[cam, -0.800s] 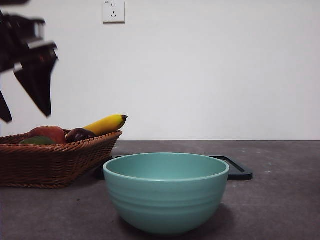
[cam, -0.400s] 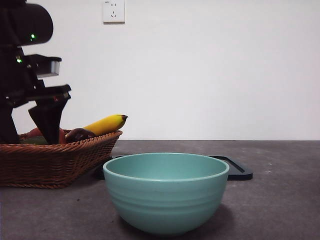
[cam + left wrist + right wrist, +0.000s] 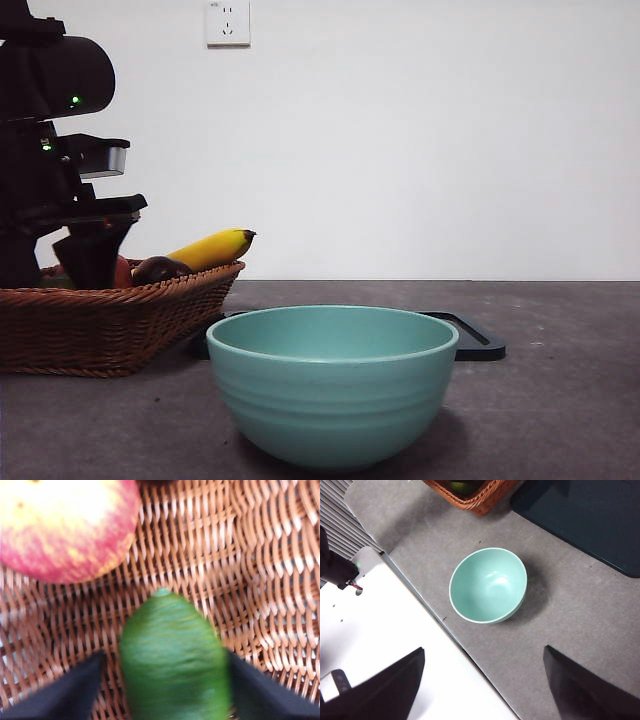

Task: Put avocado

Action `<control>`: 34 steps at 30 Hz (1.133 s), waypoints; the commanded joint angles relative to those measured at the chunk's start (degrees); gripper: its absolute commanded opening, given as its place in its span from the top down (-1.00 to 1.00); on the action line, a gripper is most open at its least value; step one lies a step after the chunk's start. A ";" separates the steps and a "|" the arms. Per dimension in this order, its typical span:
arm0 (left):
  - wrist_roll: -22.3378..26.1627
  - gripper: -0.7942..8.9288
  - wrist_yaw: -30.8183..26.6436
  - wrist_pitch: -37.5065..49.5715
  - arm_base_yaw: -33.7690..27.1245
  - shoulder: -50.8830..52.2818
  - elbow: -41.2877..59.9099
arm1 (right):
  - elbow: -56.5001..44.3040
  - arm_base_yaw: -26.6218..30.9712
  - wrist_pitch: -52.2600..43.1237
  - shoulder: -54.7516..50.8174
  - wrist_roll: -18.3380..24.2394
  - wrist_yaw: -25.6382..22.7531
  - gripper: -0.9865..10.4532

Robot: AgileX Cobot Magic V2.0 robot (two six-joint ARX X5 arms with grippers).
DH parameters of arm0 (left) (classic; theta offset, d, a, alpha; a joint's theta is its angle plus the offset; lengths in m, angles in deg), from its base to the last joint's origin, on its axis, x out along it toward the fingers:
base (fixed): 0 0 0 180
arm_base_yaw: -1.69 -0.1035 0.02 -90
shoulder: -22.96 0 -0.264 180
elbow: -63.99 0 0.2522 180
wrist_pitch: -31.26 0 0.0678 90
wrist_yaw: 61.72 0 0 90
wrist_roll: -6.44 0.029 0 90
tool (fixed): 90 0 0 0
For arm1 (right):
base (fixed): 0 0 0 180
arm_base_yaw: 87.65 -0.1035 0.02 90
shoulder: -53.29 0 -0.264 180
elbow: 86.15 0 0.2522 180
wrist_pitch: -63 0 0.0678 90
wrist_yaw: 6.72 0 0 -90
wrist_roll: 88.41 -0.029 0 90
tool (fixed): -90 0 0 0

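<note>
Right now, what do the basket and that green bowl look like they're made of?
The basket looks like woven wicker or rattan: brown strands interlaced, with a braided rim, matte with a slight sheen. The bowl looks like glazed ceramic, possibly stoneware: smooth pale teal surface with faint horizontal ridges and a soft gloss inside. It could also be melamine; the look alone leaves that open.

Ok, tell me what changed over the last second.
The left gripper came down from above the basket into it; its open jaws now straddle the avocado, not yet closed on it. The apple, banana, plum, bowl and tray stayed put. The right gripper waits, open, off to the side of the bowl.
</note>
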 commanded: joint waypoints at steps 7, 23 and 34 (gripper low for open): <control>-0.20 0.47 -0.22 -0.72 0.61 -0.15 -1.20 | 0.98 -0.39 -0.52 0.39 -0.44 0.04 0.16; -3.34 0.47 14.99 -4.46 9.16 22.62 -1.25 | 0.98 -0.39 -0.52 0.39 -0.42 -0.42 0.16; -4.74 0.47 14.60 -3.48 26.03 19.56 -1.22 | 0.98 -0.39 -0.50 0.39 -0.59 -0.44 0.16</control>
